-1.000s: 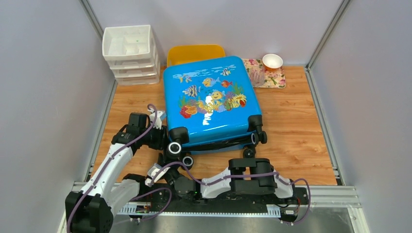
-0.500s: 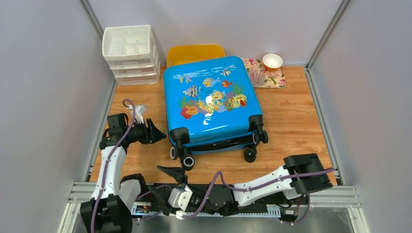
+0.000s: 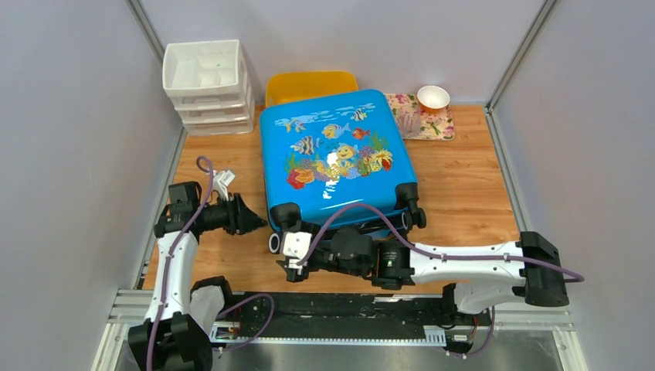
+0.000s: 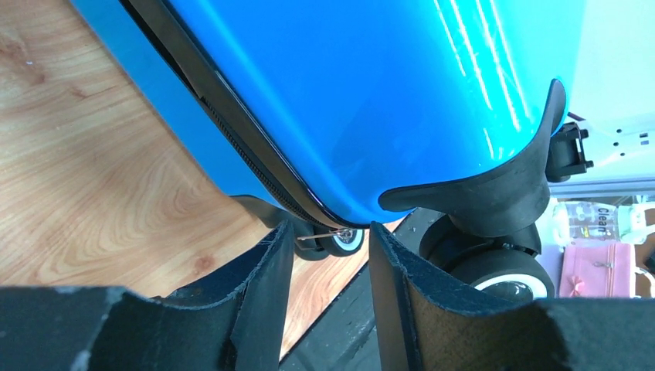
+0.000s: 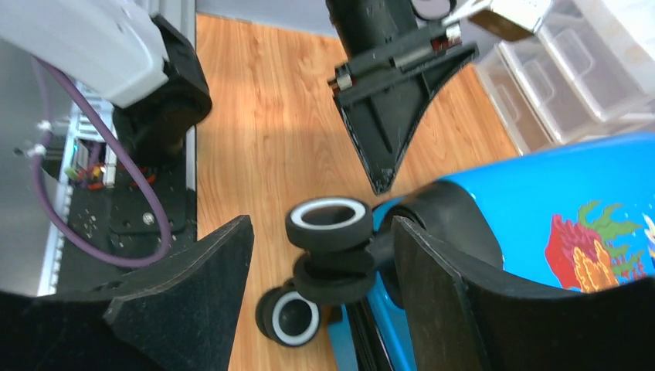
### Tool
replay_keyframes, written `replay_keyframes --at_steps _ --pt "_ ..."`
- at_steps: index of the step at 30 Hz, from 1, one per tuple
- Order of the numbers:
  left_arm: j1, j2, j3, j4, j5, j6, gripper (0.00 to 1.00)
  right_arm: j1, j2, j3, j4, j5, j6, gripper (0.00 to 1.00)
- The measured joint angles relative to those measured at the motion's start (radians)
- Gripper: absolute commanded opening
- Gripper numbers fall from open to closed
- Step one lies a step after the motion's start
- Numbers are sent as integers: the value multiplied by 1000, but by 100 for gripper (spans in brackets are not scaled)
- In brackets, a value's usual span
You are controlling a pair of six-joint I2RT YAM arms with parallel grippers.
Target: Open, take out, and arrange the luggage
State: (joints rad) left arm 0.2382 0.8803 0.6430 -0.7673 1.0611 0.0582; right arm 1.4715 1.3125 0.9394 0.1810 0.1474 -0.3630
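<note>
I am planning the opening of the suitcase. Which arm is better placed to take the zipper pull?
Left, probably. The left gripper faces the zip seam of the luggage, and the metal zipper pull shows just ahead between its open fingers. The right gripper stands open short of a corner wheel, off the seam.

Luggage (image 3: 332,154): hard shell, smooth glossy blue plastic w/ strong glare; corner trim (image 4: 479,189) matt black plastic; wheels (image 5: 328,224) matt black, rubber-look. Table (image 3: 471,209): wood-grain, low sheen. Drawer unit (image 3: 205,77): semi-clear white plastic. Tub (image 3: 309,81): smooth yellow plastic. My left gripper (image 4: 330,228): pads (image 4: 259,309) matt black, grainy, frayed edges. My base rail (image 3: 533,313): brushed metal.
</note>
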Motion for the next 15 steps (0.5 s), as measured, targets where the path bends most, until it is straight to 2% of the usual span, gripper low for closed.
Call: replay_keyframes --at_steps 4,10,15 --pt "0 -8 -21 56 12 -49 47 -59 -5 0 -77 -50 -15 70" --pt "-41 -2 -117 243 -18 -196 43 -135 55 0 -102 -71 -49 68" --pt "-99 89 -118 419 -78 -295 43 -188 93 5 -111 -120 -46 66"
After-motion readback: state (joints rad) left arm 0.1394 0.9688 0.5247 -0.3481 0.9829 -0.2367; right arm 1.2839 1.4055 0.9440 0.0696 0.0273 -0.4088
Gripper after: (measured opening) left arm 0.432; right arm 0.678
